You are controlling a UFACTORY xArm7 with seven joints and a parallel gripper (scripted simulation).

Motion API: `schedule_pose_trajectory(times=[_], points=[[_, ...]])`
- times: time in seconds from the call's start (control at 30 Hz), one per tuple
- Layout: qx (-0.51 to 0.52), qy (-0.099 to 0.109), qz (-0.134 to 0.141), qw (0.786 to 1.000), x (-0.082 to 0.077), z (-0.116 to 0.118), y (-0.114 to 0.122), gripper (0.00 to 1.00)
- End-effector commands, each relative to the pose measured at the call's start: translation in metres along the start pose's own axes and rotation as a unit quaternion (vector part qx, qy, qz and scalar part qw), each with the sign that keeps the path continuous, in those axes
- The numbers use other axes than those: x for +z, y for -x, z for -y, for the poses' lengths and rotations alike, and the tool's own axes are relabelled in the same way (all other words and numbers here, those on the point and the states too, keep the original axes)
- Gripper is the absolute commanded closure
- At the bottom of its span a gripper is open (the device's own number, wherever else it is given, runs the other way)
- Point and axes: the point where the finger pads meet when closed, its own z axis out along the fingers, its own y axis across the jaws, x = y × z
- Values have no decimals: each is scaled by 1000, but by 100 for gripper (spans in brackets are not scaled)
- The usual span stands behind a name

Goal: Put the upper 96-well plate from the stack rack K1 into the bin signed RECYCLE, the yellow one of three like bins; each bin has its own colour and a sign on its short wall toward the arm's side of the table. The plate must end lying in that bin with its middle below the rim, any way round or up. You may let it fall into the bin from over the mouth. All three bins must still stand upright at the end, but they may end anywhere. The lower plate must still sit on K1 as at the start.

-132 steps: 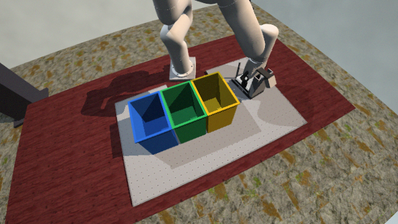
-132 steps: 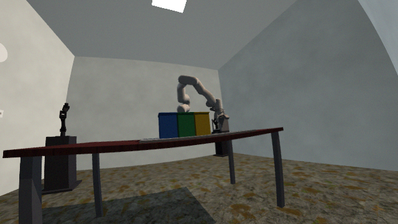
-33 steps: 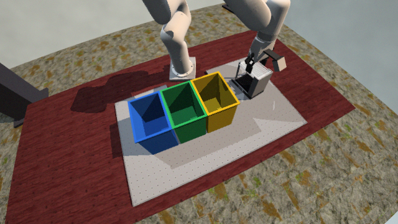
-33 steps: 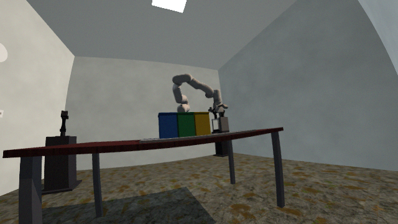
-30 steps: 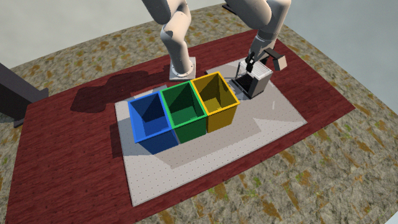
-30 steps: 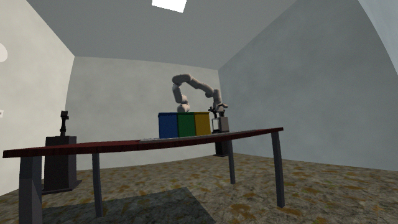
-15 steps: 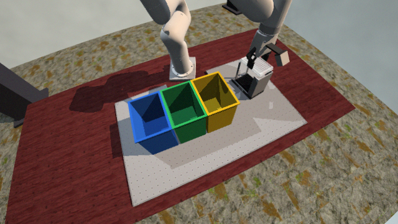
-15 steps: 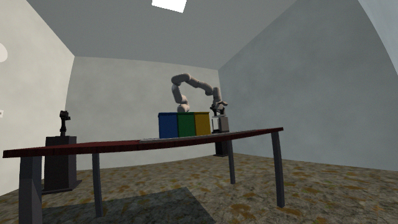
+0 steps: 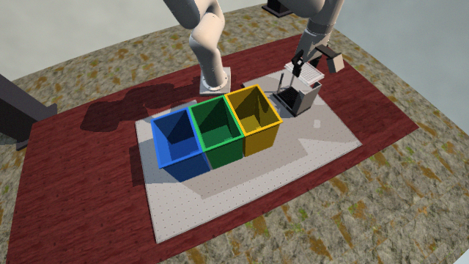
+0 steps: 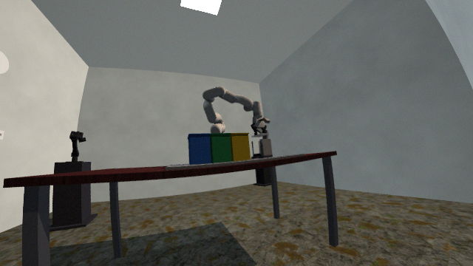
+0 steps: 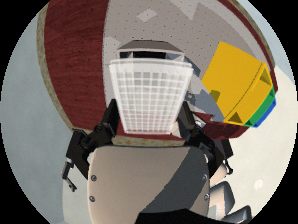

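A dark red table (image 9: pixel 73 191) carries a pale perforated mat (image 9: pixel 227 191), and on that mat stand three open bins in a touching row: the blue bin (image 9: pixel 161 147) farthest from the rack, the green bin (image 9: pixel 220 144) in the middle, and the yellow bin (image 9: pixel 256 137) nearest the rack. In the top view all three stand upright with their mouths up; their signs do not show from this side.

The white xArm (image 9: pixel 209 55) rises from its square base plate (image 9: pixel 227 89) behind the bins and arches over to the far end of the mat. Just beside the yellow bin sits the grey stack rack K1 (image 9: pixel 309 97), with thin upright posts and a tall side wall. A dark lower plate (image 9: pixel 287 97) lies low inside it.

The gripper (image 9: pixel 298 66) hangs above the rack, its fingers clamped on the white upper 96-well plate (image 9: pixel 308 73), which is lifted clear of the rack top and held roughly level. In the wrist view the upper 96-well plate's grid of wells (image 11: pixel 148 96) spans the gap between the two dark fingers, with the rack below it and the yellow bin off to the right.
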Motion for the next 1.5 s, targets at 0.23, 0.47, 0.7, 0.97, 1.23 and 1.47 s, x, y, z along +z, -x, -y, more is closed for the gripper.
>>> schedule_pose_trajectory(times=[0.23, 0.47, 0.7, 0.97, 1.23, 1.47], points=[[0, -2, -2, 1000, -19, 1, -1, 100], [0, -2, -2, 1000, -28, 1, -1, 100], [0, -2, -2, 1000, -40, 1, -1, 100], [0, -2, -2, 1000, -50, 1, -1, 100], [0, -2, -2, 1000, -60, 1, -1, 100], [0, -2, -2, 1000, -59, 1, -1, 100]])
